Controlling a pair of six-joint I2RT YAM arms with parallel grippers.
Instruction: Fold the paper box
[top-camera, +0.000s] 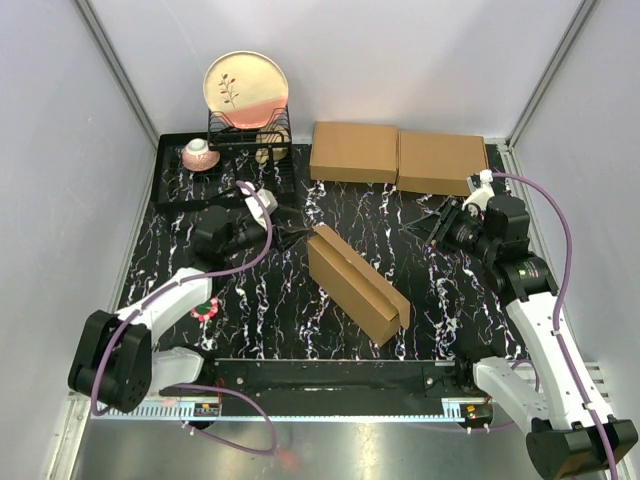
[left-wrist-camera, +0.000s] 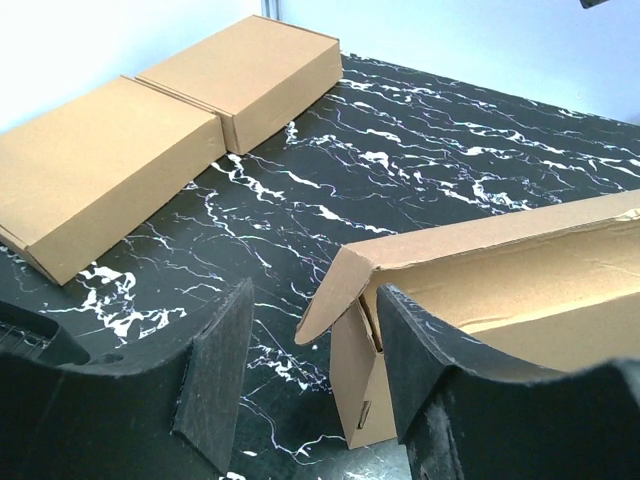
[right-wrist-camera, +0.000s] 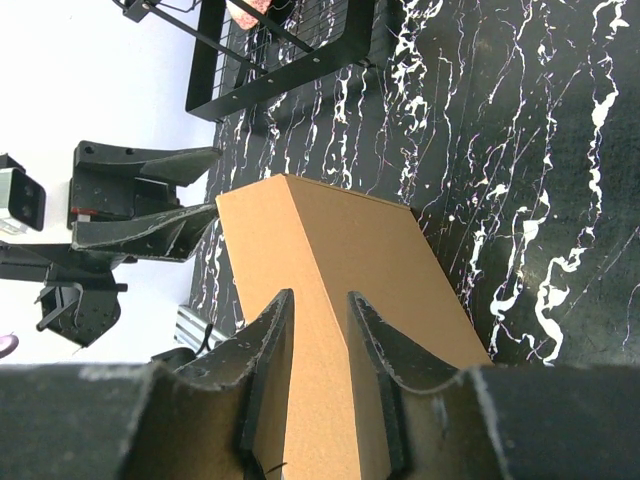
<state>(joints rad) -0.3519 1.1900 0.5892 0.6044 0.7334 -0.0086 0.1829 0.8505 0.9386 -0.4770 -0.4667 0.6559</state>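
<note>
Top view: the paper box (top-camera: 355, 283) lies mid-table, its long axis running from far left to near right. Behind it sit two flat boxes (top-camera: 398, 155). At far left, a rack (top-camera: 250, 130) holds a plate (top-camera: 246, 88) and a tray (top-camera: 170, 190) holds a cup (top-camera: 199, 153).

Left wrist: the left gripper (left-wrist-camera: 315, 300) is spread around the box's end flap.

Right wrist: the right gripper (right-wrist-camera: 318, 300) is narrowly parted and empty, with the box beyond it.

Lab test cell: white panel walls (top-camera: 420, 60), marbled table (top-camera: 280, 300)

Right gripper (right-wrist-camera: 320, 297): fingers parted, narrow gap. Paper box (right-wrist-camera: 340, 250) lies beyond gap, long brown face up, on black marbled table (right-wrist-camera: 560, 150). Left gripper (right-wrist-camera: 208, 182) at box's far end, jaws apart. Black wire rack (right-wrist-camera: 290, 50) near table edge.
</note>
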